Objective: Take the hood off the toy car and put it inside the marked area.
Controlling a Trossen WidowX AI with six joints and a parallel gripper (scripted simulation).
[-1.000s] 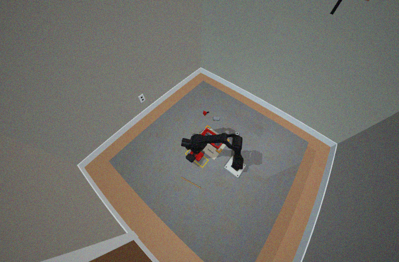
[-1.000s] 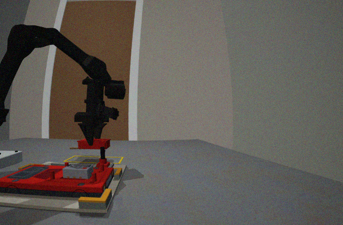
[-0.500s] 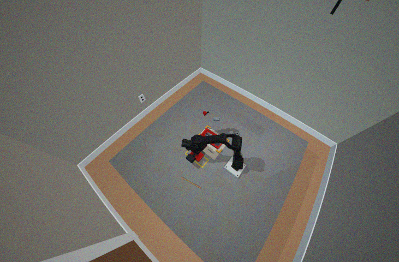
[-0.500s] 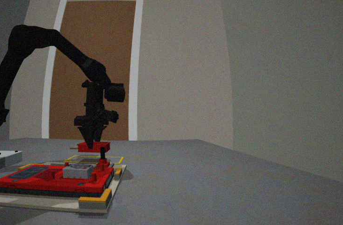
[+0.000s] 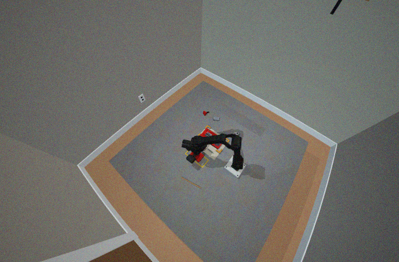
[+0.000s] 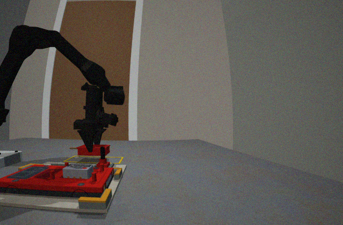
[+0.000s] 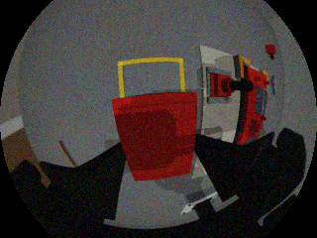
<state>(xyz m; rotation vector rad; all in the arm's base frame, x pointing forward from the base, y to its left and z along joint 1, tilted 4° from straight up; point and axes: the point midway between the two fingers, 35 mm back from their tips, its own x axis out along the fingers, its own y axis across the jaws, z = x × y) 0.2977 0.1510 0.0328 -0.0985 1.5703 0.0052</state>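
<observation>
My gripper (image 6: 93, 147) (image 7: 158, 141) is shut on the red hood (image 5: 200, 157) (image 6: 99, 151) (image 7: 149, 139), one finger on each side. The hood looks level and hangs a little above the table. The marked area, a yellow outline (image 5: 202, 167) (image 6: 116, 157) (image 7: 151, 60), lies below it; a shadow falls inside the outline in the exterior view. In the wrist view the hood hides the near part of the outline. The toy car (image 5: 207, 131) (image 6: 70, 183) (image 7: 251, 129) is red, without its hood, and a grey block (image 6: 77, 171) shows in its open front.
The car stands on a pale board (image 6: 57, 205) (image 7: 218, 116) with orange corner brackets. A red piece with a black upright handle (image 6: 102, 156) (image 7: 218, 85) stands close beside the hood. A thin stick (image 5: 191, 182) (image 7: 66, 154), a red object (image 5: 204, 113) and a grey block (image 5: 216, 118) lie farther off.
</observation>
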